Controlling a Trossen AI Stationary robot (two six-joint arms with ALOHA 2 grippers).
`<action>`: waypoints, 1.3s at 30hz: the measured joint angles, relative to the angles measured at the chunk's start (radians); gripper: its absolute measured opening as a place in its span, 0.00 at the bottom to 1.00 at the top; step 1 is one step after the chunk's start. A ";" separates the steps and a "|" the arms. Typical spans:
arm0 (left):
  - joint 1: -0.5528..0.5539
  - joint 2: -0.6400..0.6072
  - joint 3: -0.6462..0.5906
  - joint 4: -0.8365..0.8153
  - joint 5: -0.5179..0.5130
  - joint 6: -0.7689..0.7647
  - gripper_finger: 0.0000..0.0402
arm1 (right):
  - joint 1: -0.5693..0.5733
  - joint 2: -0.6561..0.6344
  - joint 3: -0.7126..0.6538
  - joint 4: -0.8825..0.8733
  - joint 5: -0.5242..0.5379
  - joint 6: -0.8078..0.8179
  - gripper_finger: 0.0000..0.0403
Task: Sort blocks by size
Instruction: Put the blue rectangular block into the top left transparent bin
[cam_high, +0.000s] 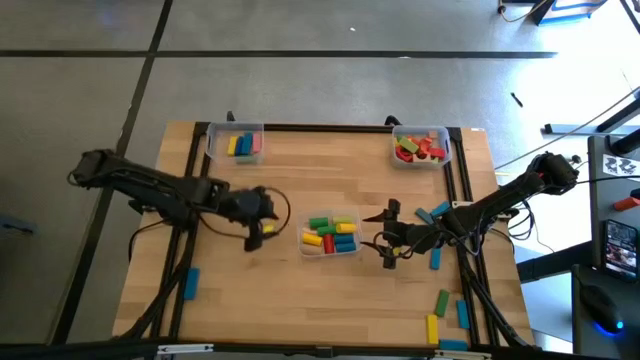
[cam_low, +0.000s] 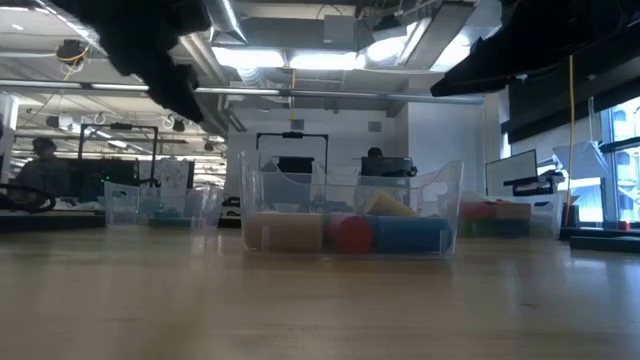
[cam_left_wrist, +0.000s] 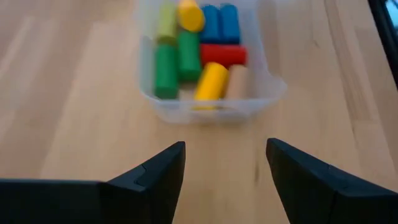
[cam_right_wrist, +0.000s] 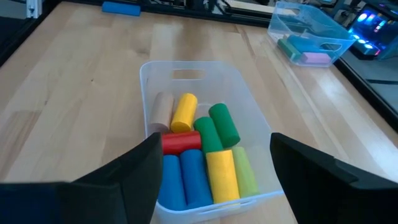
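High view: short painted wooden cylinder blocks (cam_high: 330, 236) fill the clear plastic centre bin (cam_high: 329, 251). Left gripper (cam_high: 262, 219) at 9 o'clock, right gripper (cam_high: 388, 238) at 3, both spread, empty. Blocks likely light, rigid, roll-prone; pinch across the curved sides.

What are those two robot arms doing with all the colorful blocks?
They are sorting blocks into clear bins. The middle bin holds short round blocks in green, yellow, blue and red. The left gripper and the right gripper sit on either side of it, both open and empty. Two more bins at the far edge hold other pieces. A few loose blocks lie on the table, waiting to be sorted.
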 joint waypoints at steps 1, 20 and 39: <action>-0.030 0.011 0.000 -0.001 -0.015 -0.007 0.54 | 0.000 0.000 0.000 -0.002 -0.008 0.000 0.71; -0.385 0.140 0.001 -0.330 0.075 -0.526 0.23 | 0.000 0.000 0.000 -0.030 0.000 0.000 0.71; -0.708 0.281 0.001 -0.492 0.421 -0.749 0.01 | 0.000 0.000 0.000 -0.035 0.044 0.000 0.71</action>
